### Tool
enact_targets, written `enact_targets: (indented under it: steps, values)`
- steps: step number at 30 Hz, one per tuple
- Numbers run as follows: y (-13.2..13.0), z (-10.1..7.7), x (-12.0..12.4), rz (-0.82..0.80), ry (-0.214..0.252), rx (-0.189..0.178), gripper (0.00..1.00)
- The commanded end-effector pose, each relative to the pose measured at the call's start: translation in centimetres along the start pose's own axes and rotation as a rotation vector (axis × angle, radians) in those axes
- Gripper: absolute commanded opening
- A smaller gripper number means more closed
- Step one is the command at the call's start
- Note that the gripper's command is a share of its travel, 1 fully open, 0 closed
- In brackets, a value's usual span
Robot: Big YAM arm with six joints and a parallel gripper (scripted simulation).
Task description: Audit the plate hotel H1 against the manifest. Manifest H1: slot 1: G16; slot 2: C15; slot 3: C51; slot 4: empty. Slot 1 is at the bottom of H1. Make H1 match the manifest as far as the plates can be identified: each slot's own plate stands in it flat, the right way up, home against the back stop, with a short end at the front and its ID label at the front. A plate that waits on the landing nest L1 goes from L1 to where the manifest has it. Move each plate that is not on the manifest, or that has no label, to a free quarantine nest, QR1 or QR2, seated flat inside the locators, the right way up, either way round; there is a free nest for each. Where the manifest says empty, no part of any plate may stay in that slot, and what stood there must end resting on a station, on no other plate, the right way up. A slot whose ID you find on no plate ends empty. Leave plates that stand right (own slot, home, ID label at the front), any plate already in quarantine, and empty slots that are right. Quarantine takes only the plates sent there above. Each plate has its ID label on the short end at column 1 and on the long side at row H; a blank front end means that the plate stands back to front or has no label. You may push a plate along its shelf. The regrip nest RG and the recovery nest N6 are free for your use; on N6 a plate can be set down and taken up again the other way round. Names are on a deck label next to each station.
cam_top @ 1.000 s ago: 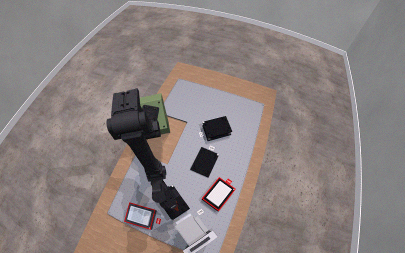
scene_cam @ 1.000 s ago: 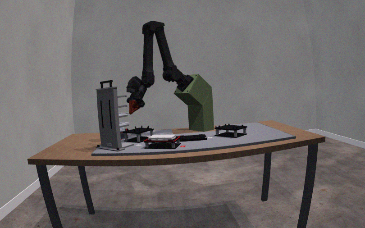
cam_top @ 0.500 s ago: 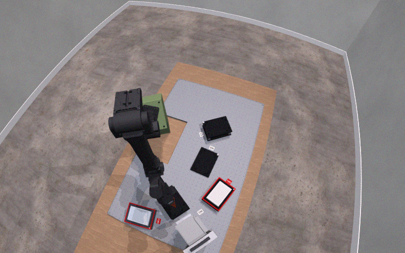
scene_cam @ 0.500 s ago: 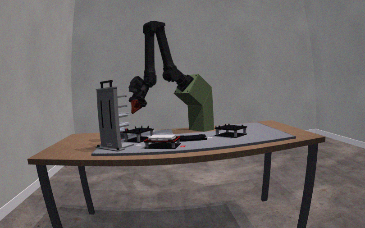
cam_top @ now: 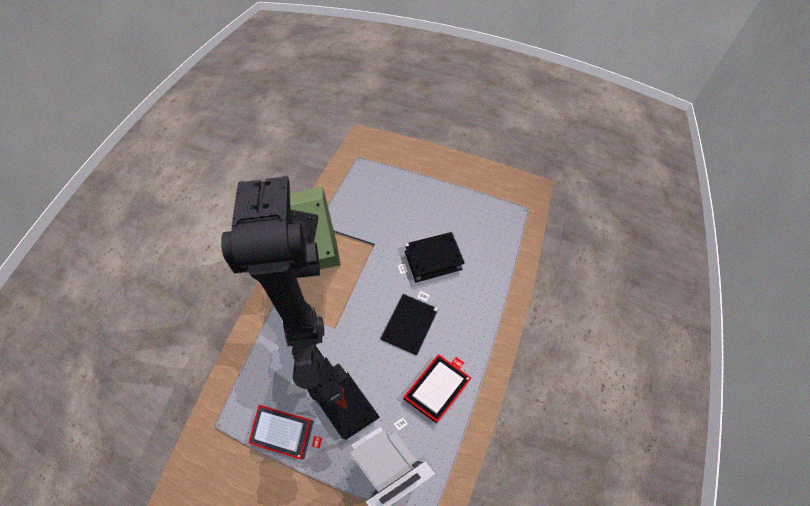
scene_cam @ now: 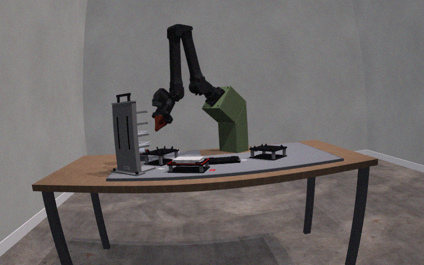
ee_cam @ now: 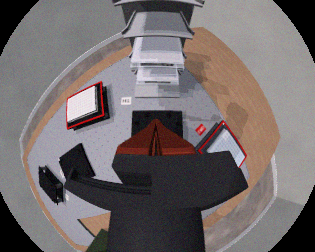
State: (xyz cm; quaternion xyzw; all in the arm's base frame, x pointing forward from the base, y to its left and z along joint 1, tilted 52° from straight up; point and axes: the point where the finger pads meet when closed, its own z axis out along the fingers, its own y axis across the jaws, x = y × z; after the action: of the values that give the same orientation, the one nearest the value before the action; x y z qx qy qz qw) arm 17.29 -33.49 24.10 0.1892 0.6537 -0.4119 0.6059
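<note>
My gripper (cam_top: 342, 405) (scene_cam: 156, 130) (ee_cam: 155, 123) is shut and empty, pointing down in front of hotel H1 (scene_cam: 124, 138) (cam_top: 400, 489), above the black nest. White or clear plates lie in the two lower slots: the lower plate (scene_cam: 144, 144) (ee_cam: 158, 76) and the upper plate (scene_cam: 143, 132) (ee_cam: 158, 50). The upper two shelves show no plate. Their ID labels are unreadable. A white plate (cam_top: 438, 386) (scene_cam: 188, 159) (ee_cam: 82, 104) sits in one red-rimmed quarantine nest (cam_top: 423, 407). A clear plate (cam_top: 278, 431) (ee_cam: 224, 150) sits in the other red-rimmed nest (cam_top: 276, 448).
The black nest (cam_top: 361, 418) (scene_cam: 162, 152) (ee_cam: 141, 120) below my gripper carries no plate. The landing nest L1 (cam_top: 434, 254) (scene_cam: 268, 147) (ee_cam: 50, 183) is empty. A low black nest (cam_top: 408, 323) (ee_cam: 77, 161) between L1 and the white plate's nest is empty. H1's shelves project toward my gripper.
</note>
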Motion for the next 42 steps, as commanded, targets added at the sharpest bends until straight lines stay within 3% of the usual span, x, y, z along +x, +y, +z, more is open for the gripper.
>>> enact_targets:
  steps: [1, 6, 13, 42]
  values:
    - [-0.5, -0.6, 0.6, 0.012, -0.002, 0.018, 0.00]
    - [-0.5, -1.2, 1.2, 0.012, -0.002, 0.018, 0.00]
    - [-0.6, -2.3, -0.2, 0.011, -0.004, 0.019, 0.00]
    - [-0.4, -1.9, -0.5, -0.002, -0.013, 0.013, 0.00]
